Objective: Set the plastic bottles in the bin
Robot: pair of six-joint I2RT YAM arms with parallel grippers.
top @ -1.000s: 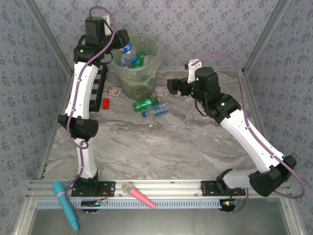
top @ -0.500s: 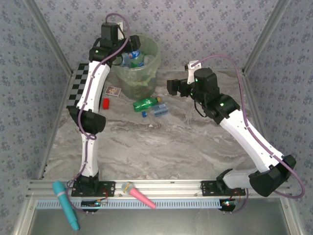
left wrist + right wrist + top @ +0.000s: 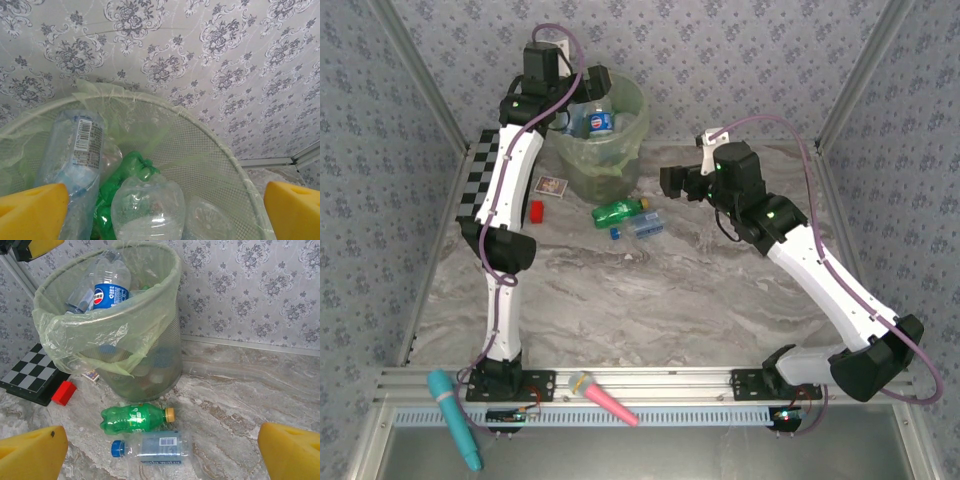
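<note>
Left gripper (image 3: 162, 210) open, empty above the bin (image 3: 150, 335); I see blue-label bottle (image 3: 111, 292) inside, green soda bottle (image 3: 132, 418) beside the bin.

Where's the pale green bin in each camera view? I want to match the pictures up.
Top external: the bin sits upper centre-left, against the back of the table.
Left wrist: the bin fills the lower half, seen from above its rim.
Right wrist: the bin stands upper left, seen from the side.
Shared landmark: the floral wallpapered wall behind the bin.
</note>
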